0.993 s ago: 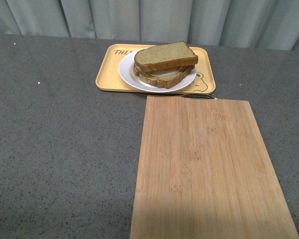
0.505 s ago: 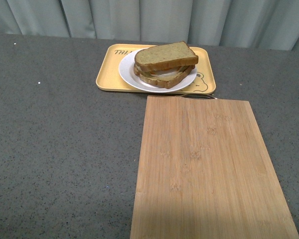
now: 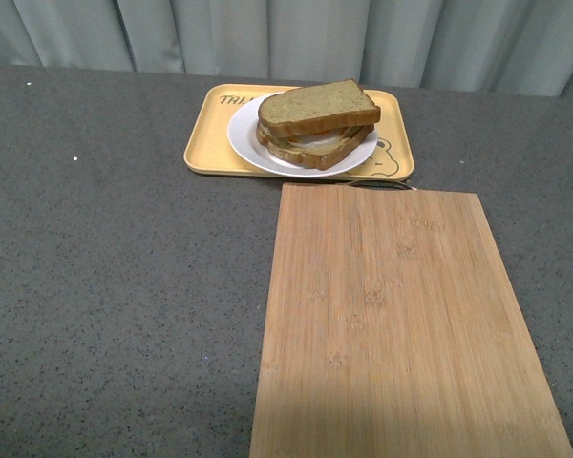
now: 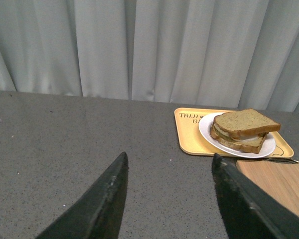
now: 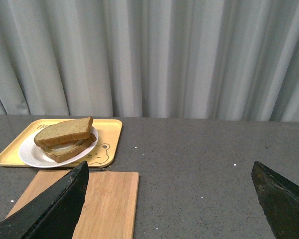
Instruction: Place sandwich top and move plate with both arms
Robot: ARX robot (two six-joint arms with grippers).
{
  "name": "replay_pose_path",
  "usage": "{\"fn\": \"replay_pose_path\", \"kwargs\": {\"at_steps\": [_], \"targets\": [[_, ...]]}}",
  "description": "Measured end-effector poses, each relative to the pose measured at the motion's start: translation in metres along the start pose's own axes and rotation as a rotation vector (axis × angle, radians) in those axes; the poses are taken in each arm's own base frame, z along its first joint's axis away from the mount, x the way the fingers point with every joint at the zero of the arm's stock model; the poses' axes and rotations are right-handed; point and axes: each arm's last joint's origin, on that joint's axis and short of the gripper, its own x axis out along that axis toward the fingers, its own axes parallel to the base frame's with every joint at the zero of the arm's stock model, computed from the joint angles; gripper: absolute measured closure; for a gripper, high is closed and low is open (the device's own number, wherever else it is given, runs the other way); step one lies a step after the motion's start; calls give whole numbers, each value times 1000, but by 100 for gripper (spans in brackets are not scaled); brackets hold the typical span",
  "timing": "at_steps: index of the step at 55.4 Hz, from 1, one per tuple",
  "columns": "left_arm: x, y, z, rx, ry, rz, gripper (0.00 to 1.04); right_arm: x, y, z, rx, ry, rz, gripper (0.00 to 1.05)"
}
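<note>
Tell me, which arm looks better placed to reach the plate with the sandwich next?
Probably the left, narrowly. From its open gripper the white plate on the yellow tray lies ahead over bare table. The right gripper, also open, has the cutting board between it and the plate. Neither arm is near.

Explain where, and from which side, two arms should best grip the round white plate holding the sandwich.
Probably grip the round white plate by its bare rim, one arm on each side. The brown bread sandwich covers its middle, and the rim shows widest at the left, above the rectangular yellow tray.
</note>
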Motion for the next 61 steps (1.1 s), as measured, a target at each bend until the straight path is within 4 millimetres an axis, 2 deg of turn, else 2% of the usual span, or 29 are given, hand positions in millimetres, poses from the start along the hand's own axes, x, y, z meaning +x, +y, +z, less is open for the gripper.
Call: {"fn": "replay_pose_path", "kwargs": {"at_steps": [16, 20, 61], "targets": [[0, 0, 0, 1, 0, 0, 5, 0, 0, 0, 0, 0, 0, 9], [0, 0, 0, 1, 0, 0, 7, 0, 0, 0, 0, 0, 0, 9], [0, 0, 0, 1, 0, 0, 7, 0, 0, 0, 0, 0, 0, 9]]}}
